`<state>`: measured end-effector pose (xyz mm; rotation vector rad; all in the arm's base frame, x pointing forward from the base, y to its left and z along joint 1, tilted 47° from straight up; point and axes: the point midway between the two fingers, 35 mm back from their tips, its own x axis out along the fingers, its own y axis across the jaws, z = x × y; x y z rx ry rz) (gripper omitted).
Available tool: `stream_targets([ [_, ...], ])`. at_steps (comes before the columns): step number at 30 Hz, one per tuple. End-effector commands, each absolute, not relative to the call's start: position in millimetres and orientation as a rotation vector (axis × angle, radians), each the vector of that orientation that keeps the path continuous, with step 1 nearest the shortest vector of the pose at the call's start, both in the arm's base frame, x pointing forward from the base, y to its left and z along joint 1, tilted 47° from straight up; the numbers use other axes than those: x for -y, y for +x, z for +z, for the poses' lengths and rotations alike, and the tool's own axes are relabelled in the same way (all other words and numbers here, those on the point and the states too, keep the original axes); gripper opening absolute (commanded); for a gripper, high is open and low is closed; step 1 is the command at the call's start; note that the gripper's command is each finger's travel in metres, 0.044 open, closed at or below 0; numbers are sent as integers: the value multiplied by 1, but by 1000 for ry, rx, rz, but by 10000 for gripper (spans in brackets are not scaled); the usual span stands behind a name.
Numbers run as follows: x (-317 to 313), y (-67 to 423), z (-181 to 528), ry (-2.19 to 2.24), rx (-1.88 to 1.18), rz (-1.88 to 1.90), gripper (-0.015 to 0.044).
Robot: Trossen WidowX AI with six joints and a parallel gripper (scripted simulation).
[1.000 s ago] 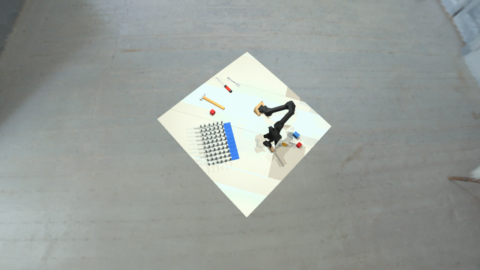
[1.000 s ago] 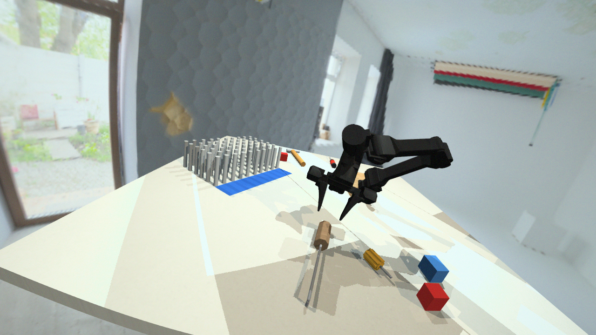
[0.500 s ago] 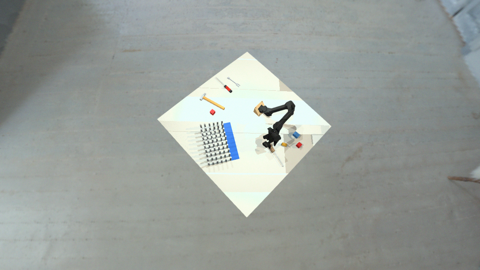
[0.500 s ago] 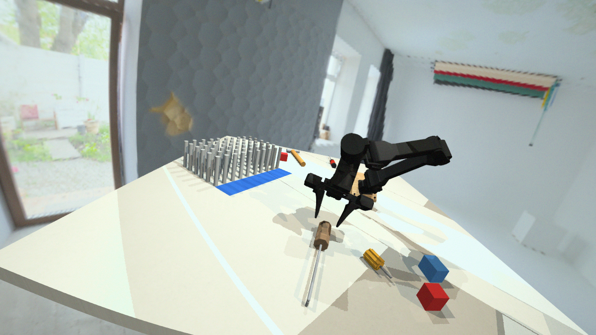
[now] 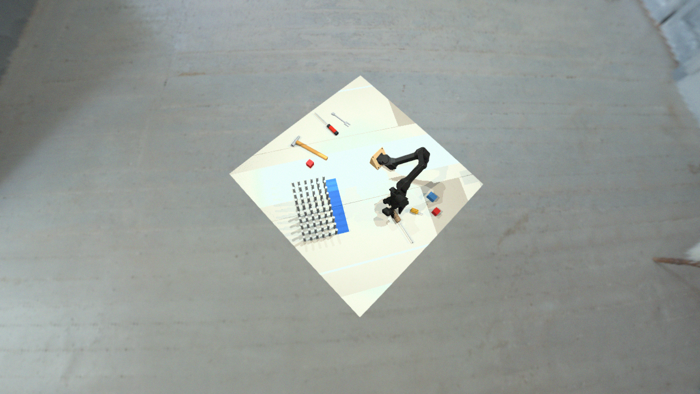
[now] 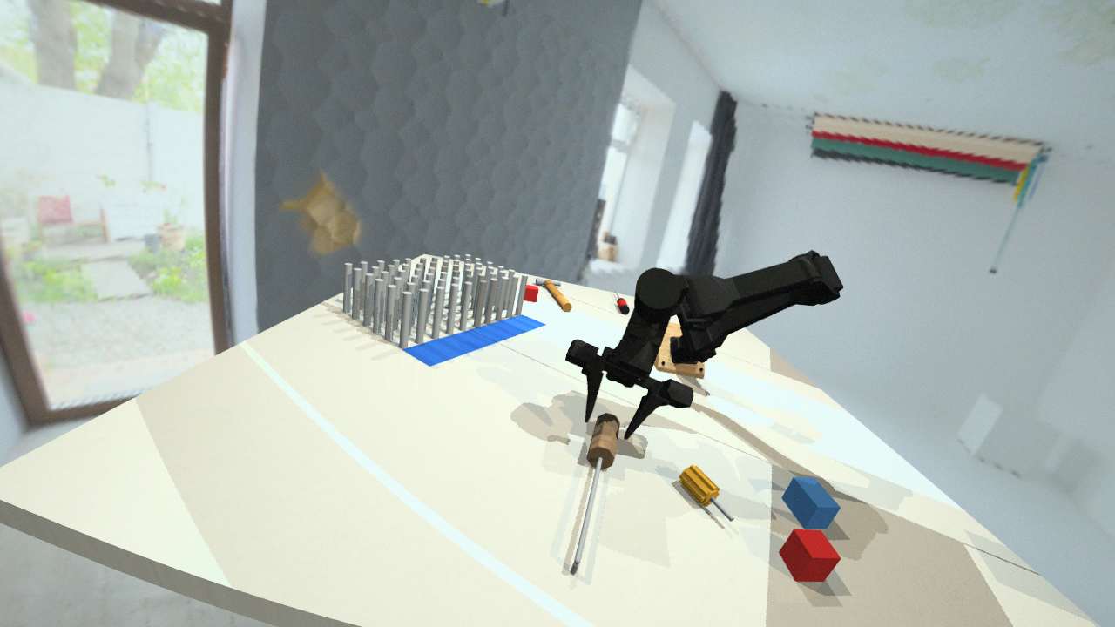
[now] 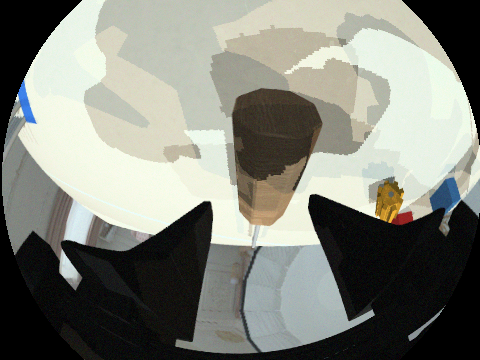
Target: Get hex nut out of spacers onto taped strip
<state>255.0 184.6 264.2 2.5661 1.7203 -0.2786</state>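
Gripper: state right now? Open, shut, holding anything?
Gripper: open, partly narrowed, holding nothing. Its fingers straddle the wooden handle of the long hook tool, which lies on the table.
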Motion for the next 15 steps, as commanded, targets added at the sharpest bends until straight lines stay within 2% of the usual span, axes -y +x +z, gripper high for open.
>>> stream_targets([
  [1, -189, 256, 257, 2573, -1720, -295, 280],
  [13, -201, 255, 247, 2578, -1722, -289, 280],
  [15, -201, 255, 247, 2578, -1722, -289, 228],
])
